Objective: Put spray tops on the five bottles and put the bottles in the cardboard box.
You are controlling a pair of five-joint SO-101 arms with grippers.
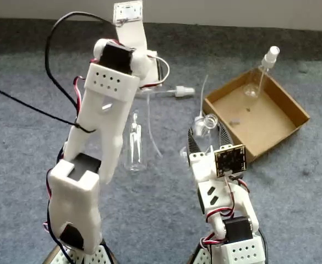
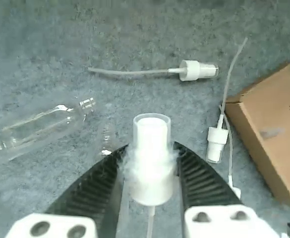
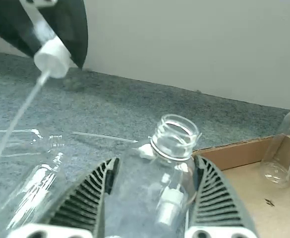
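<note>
Right gripper (image 3: 154, 163) clamps an open-necked bottle (image 3: 172, 136) upright, just off the cardboard box's (image 1: 260, 121) near-left edge. Grey carpet (image 1: 161, 209) stretches between it and a lying bottle (image 1: 134, 147). Further out, left gripper (image 2: 151, 148) pinches a spray top (image 2: 151, 171), tube dangling. One capped bottle (image 1: 254, 88) stands in the box's far corner.
</note>
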